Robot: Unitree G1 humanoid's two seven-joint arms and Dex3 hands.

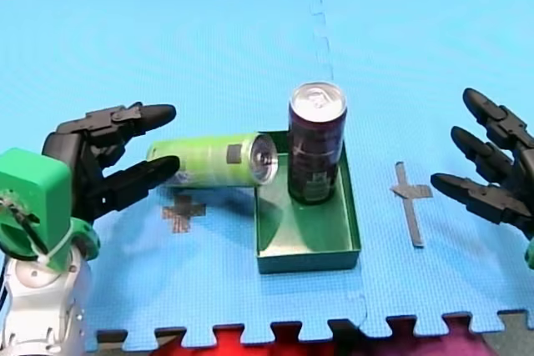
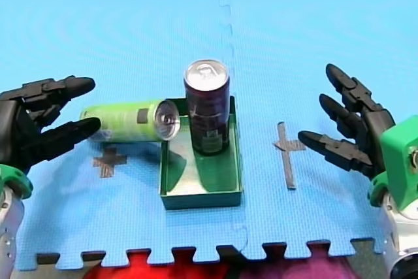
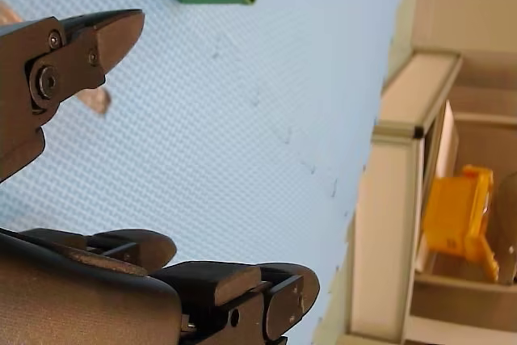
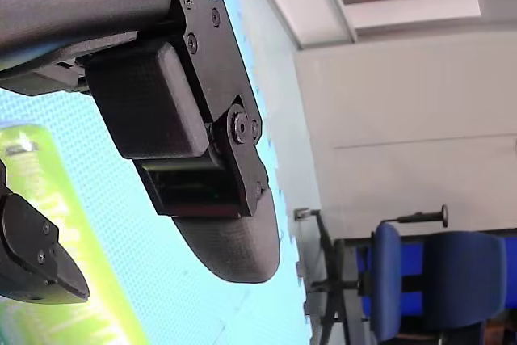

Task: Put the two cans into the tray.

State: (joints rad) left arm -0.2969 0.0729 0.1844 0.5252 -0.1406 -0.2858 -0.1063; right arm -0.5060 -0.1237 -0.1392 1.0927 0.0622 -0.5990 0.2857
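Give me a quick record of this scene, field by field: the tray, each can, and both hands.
tray: green, on the blue foam mat
dark purple can: upright inside the tray, at its far end
green can: on its side left of the tray, top end at the tray's left rim, not inside
left hand: open, at the green can's base end
right hand: open, right of the tray, beyond the tape mark
left to do: green can into the tray

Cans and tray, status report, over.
Left hand open beside green can; right hand open, right of tray. Dark can upright in tray; green can on its side, top over tray's left rim. Path clear.
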